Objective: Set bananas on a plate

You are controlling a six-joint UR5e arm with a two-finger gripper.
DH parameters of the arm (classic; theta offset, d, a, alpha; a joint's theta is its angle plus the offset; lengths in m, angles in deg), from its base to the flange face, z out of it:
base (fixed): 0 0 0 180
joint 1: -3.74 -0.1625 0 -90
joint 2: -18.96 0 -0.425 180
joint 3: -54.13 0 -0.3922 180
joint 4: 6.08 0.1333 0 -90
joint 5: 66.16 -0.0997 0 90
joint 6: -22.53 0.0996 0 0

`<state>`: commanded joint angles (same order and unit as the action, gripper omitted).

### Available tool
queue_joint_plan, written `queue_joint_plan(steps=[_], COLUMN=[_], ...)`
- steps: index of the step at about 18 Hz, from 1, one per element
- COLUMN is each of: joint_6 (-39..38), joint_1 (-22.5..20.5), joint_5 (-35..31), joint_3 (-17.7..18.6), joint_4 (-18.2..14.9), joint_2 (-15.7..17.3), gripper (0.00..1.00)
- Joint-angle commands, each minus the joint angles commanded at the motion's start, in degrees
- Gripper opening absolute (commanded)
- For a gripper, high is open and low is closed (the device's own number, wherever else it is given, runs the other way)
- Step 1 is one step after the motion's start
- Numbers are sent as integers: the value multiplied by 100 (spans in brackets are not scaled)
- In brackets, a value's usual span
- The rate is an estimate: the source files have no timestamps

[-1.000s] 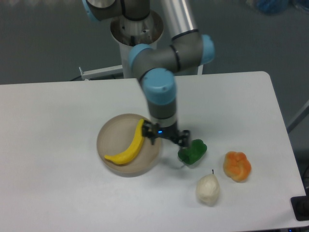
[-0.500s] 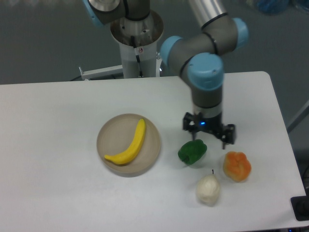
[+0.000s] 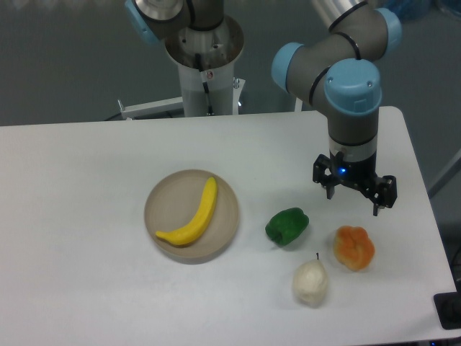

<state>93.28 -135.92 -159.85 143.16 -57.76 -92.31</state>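
The curved bright yellow banana (image 3: 193,218) lies diagonally across the round beige plate (image 3: 166,198), well apart from the empty, spread-fingered tool (image 3: 354,194) above the orange lumpy fruit (image 3: 354,248).

Jaws (image 3: 354,194) spread, holding nothing — orange fruit (image 3: 354,248) just below them, banana (image 3: 191,215) on the plate (image 3: 225,231) well off.

You will find no text, label, brand, number or sign that can be read anywhere here: the arm's housings, the white table (image 3: 86,173) and the plate (image 3: 166,202) all show plain surfaces with no lettering
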Motion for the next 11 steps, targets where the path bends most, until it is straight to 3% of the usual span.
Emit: queue_joint_plan(steps=[11], joint_6=[-9], joint_1=[26], joint_5=[-9], joint_3=[-149], joint_4=[-9], joint_2=[-61], gripper=[100])
